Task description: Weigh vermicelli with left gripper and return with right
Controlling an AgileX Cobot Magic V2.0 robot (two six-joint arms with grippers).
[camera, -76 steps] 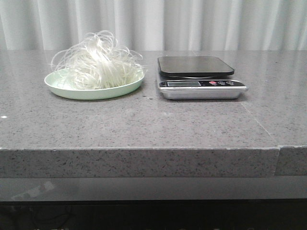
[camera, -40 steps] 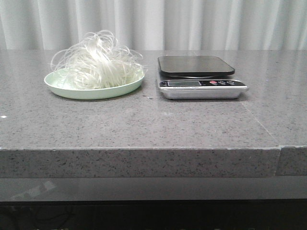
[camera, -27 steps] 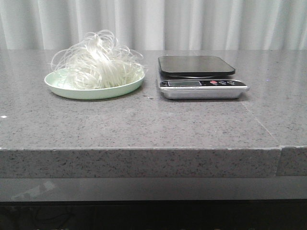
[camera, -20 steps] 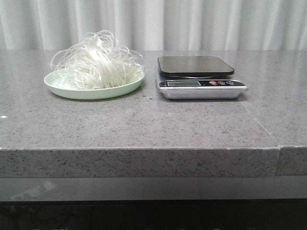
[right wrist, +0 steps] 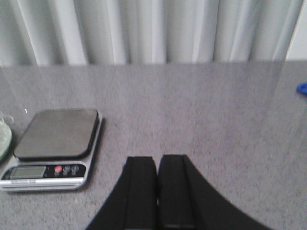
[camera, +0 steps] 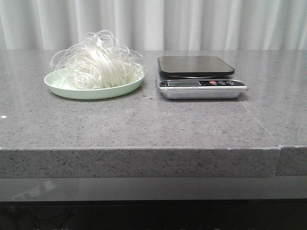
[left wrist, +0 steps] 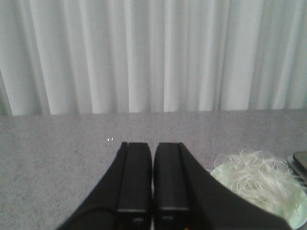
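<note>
Left gripper [left wrist: 152, 179] level over the grey table [camera: 144, 124], fingers pressed together, nothing between them, pointing toward the white curtain [left wrist: 153, 52]; vermicelli [left wrist: 261, 179] off to one side, well clear of it. Right gripper [right wrist: 158, 189] in the same pose, closed and empty, beside the scale [right wrist: 53, 143]. Vermicelli [camera: 96, 60] heaped on the pale green plate [camera: 93, 92], just left of the scale [camera: 199, 76], whose platform is bare.

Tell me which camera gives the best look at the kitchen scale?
The right wrist view: it looks down on the scale, showing its whole dark platform, display and buttons. The front view shows the scale whole but edge-on, beside the plate. The left wrist view catches only a corner.
</note>
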